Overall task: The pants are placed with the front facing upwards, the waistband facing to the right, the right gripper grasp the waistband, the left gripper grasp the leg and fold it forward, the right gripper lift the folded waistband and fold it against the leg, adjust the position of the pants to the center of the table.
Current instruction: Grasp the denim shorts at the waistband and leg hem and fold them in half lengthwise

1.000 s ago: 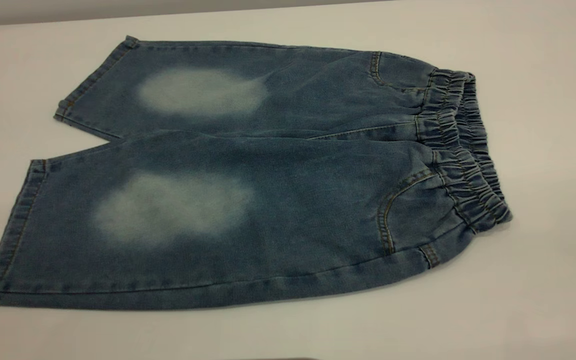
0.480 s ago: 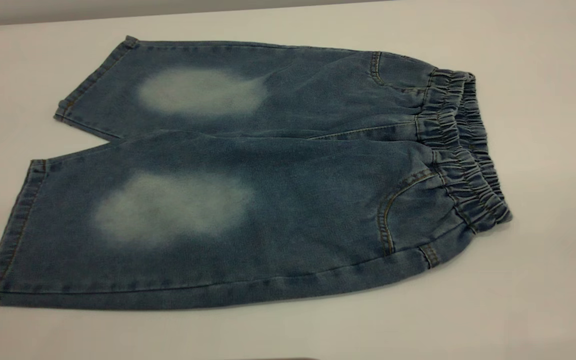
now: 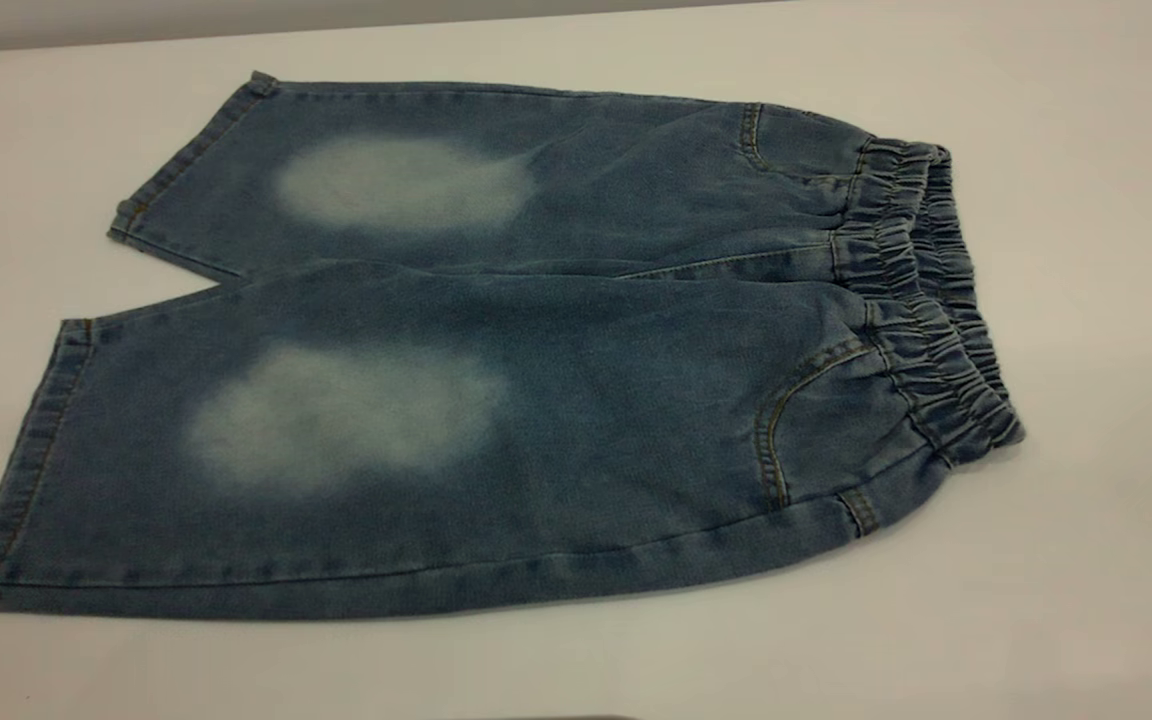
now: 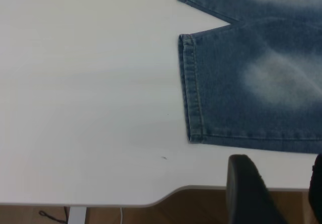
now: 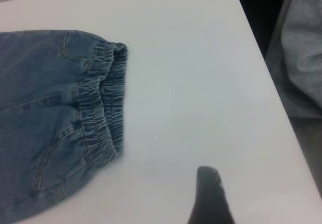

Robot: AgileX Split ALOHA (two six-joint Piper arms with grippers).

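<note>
The blue denim pants [image 3: 536,350] lie flat on the white table [image 3: 1086,550], front up, with pale knee patches. The gathered waistband [image 3: 921,300] points right and the two leg hems point left. Neither gripper shows in the exterior view. In the left wrist view my left gripper [image 4: 282,183] hovers open and empty near the table's front edge, apart from the near leg hem [image 4: 191,88]. In the right wrist view my right gripper [image 5: 261,199] shows one dark finger [image 5: 209,196] over bare table, apart from the waistband [image 5: 103,108] and holding nothing.
The table's front edge [image 4: 151,201] runs close under the left gripper, with brown floor and a thin cable [image 4: 50,216] below. Past the table's side edge [image 5: 271,83] hangs grey fabric [image 5: 302,48]. Bare tabletop surrounds the pants.
</note>
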